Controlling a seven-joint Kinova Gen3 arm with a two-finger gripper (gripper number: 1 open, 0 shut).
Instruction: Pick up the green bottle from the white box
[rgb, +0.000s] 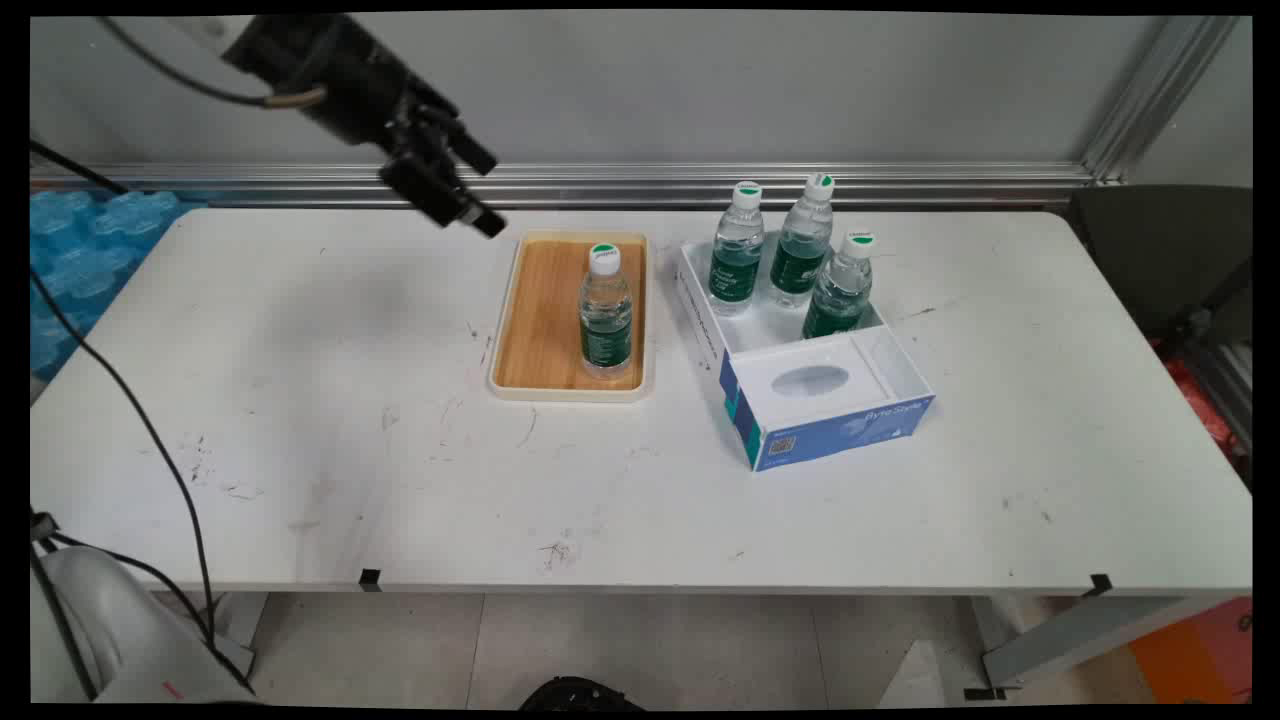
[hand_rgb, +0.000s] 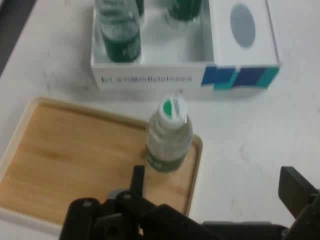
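1. Across the middle of the picture runs the white table (rgb: 300, 450), scuffed and marked, its long near edge towards us and a grey wall with a metal rail behind its far edge. Blue packs sit past its left edge, a dark chair past its far right corner.
2. Right of centre lies the blue and white box (rgb: 850, 425), open at its far end. Three bottles (rgb: 797, 245) stand packed together inside, tall and narrow. I'd say a nudge to the box wall could knock them into one another.
3. At the table's centre, just left of the box but apart from it, sits the wooden tray (rgb: 540, 320), its far short side near the table's far edge.
4. Up over the tray's far left corner hangs the gripper (rgb: 478, 190), clear of everything. Its fingers are spread wide, and nothing is between them.
5. One bottle (rgb: 606, 312) stands upright on the tray, close to the right rim and towards the near end. In the hand view, the bottle (hand_rgb: 169, 137) shows between the spread fingers, the tray (hand_rgb: 65, 155) under it and the box (hand_rgb: 240, 50) beyond.
6. The risk, as I judge it: this bottle is slim and top-heavy in look, so a finger catching its cap side-on would tip it over the low rim towards the box.
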